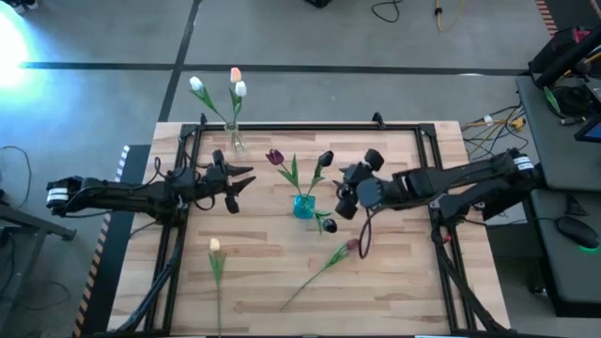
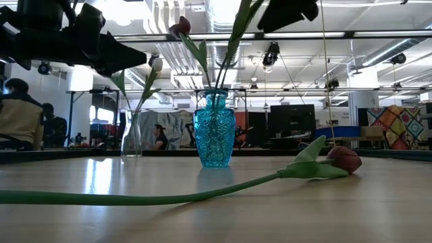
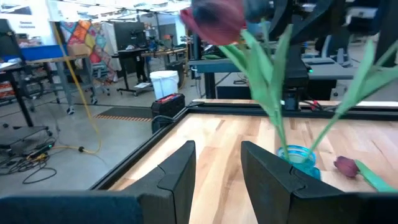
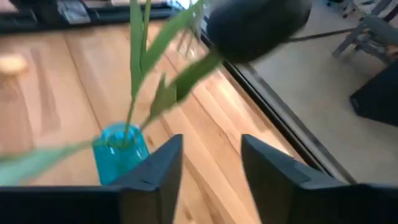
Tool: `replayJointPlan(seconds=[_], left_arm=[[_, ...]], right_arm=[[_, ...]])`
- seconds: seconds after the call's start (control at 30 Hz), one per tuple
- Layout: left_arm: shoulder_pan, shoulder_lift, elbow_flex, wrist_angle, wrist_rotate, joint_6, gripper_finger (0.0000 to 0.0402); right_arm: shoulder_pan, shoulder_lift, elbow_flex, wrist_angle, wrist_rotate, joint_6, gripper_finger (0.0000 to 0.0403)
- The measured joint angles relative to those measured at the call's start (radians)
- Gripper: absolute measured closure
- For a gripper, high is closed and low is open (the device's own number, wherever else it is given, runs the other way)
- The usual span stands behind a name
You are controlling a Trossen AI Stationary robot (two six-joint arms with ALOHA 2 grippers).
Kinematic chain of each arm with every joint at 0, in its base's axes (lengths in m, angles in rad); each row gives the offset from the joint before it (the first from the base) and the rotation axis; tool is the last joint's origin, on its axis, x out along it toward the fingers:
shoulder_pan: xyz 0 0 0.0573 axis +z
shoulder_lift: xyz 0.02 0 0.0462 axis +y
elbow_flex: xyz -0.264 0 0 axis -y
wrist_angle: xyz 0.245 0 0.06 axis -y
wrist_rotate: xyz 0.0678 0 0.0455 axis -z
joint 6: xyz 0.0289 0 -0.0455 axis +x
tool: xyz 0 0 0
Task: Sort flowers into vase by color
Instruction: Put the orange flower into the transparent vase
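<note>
Bright overhead lights — floor glare upper-left, blurred right wrist view.

Dark tulips upright in blue vase

The wooden table carries a blue vase, a clear vase and two loose tulips.
</note>
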Motion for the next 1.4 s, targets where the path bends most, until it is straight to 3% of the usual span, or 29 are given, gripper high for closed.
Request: replayJointPlan(seconds=[0.23,0.43,0.5,0.6,0.77,0.97,1.1,1.27,1.4], left_arm=[[-0.081,0.000,0.005,-0.036,0.000,0.023,0.0320],[-0.169,0.003,0.141,-0.418,-0.018,-0.065,0.0391],[-0.211,0.015,0.197,-0.553,-0.035,-0.132,0.0397],[-0.290,0.048,0.287,-0.764,-0.054,-0.275,0.0398],[-0.449,0.150,0.401,-1.072,-0.056,-0.652,0.0401],[-0.636,0.328,0.462,-1.249,0.032,-1.190,0.0401],[-0.725,0.447,0.511,-1.334,0.121,-1.455,0.0401],[-0.768,0.559,0.570,-1.387,0.176,-1.604,0.0399],[-0.779,0.619,0.589,-1.388,0.243,-1.643,0.0366]], right_arm=[[0.046,-0.006,-0.104,-0.020,0.055,0.049,0.0377],[0.057,-0.018,-0.252,0.045,0.047,0.129,0.0390],[0.063,-0.023,-0.292,0.074,0.047,0.149,0.0390],[0.079,-0.031,-0.334,0.107,0.048,0.170,0.0390],[0.111,-0.061,-0.383,0.152,0.051,0.175,0.0390],[0.140,-0.103,-0.391,0.153,0.054,0.185,0.0390],[0.166,-0.130,-0.391,0.153,0.049,0.186,0.0390],[0.190,-0.143,-0.391,0.153,0.049,0.206,0.0390],[0.203,-0.139,-0.391,0.153,0.049,0.210,0.0390]])
